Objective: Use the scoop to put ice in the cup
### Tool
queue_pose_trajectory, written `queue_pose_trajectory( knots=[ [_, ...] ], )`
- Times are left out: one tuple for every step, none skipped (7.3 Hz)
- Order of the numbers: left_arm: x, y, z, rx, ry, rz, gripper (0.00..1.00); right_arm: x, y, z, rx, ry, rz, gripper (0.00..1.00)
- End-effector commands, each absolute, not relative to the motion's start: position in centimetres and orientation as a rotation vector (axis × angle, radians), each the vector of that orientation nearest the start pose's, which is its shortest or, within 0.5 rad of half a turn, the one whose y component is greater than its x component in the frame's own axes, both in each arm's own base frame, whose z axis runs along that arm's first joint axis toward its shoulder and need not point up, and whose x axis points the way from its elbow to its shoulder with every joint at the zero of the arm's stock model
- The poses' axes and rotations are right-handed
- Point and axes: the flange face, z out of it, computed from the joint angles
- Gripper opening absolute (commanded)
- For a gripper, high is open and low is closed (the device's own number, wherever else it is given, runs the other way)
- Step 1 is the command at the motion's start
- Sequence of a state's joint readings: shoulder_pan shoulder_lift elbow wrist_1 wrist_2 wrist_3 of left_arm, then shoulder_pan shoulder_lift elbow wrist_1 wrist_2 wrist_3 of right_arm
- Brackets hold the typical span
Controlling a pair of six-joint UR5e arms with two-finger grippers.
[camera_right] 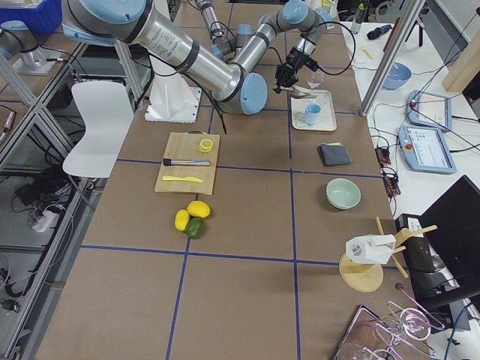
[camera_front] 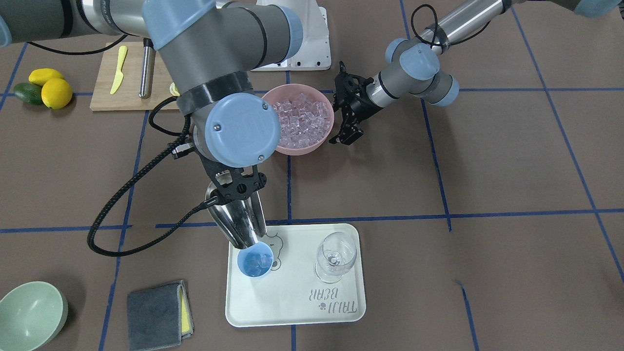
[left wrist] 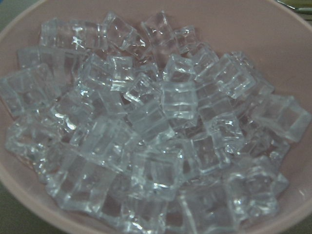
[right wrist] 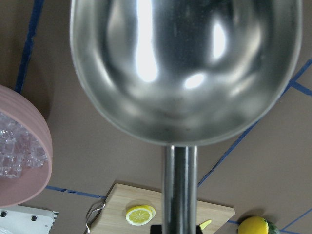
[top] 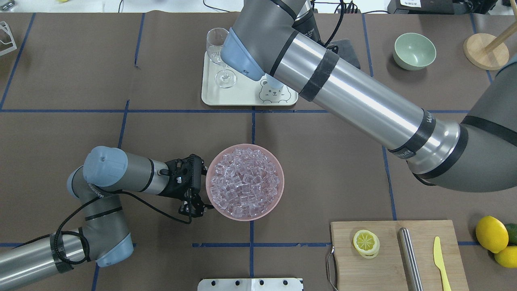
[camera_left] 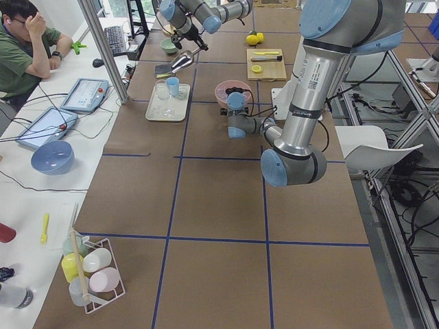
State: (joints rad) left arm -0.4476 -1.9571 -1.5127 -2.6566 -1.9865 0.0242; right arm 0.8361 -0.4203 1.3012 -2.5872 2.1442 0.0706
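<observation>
My right gripper (camera_front: 235,191) is shut on the handle of the steel scoop (camera_front: 237,222). The scoop tilts steeply down, its lip at the rim of the light-blue cup (camera_front: 255,260). The cup stands on the white tray (camera_front: 292,302) with a few ice cubes inside. In the right wrist view the scoop's (right wrist: 185,73) trough is empty. A heap of ice (top: 245,182) fills the pink bowl (top: 278,194). My left gripper (top: 193,209) hangs just beside that bowl's rim; its wrist view shows only ice (left wrist: 156,126), and its fingers are open.
A stemmed wine glass (camera_front: 335,256) stands on the tray beside the cup. A grey cloth (camera_front: 158,314) and a green bowl (camera_front: 29,314) lie beyond it. A cutting board (top: 387,270) holds a lemon slice, a steel cylinder and a yellow knife. A person (camera_left: 24,51) sits at the side desk.
</observation>
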Motion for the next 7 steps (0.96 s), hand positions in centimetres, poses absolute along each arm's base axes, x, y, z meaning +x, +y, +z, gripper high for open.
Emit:
queue_pose_trajectory(
  knots=[
    [52.9, -36.6, 34.4, 1.096, 1.097, 1.209, 1.00, -36.1, -56.8, 15.2, -0.260, -0.589, -0.565, 0.00],
    [52.5, -37.0, 34.4, 1.100, 1.092, 1.205, 1.00, -32.6, -55.1, 16.5, -0.218, -0.622, -0.541, 0.00],
    [51.7, -37.2, 34.3, 1.105, 1.094, 1.202, 1.00, -30.4, -54.3, 18.5, -0.184, -0.636, -0.497, 0.00],
    [50.4, -38.2, 33.8, 1.121, 1.083, 1.184, 1.00, -29.1, -53.1, 20.9, -0.158, -0.649, -0.462, 0.00],
    [48.9, -38.9, 34.5, 1.118, 1.064, 1.168, 1.00, -27.7, -51.3, 23.3, -0.145, -0.657, -0.400, 0.00],
    [46.7, -40.3, 35.4, 1.096, 1.068, 1.166, 1.00, -26.3, -49.4, 25.6, -0.131, -0.670, -0.326, 0.00],
    [43.3, -42.8, 36.6, 1.035, 1.078, 1.164, 1.00, -25.4, -48.1, 27.9, -0.112, -0.683, -0.302, 0.00]
  ],
)
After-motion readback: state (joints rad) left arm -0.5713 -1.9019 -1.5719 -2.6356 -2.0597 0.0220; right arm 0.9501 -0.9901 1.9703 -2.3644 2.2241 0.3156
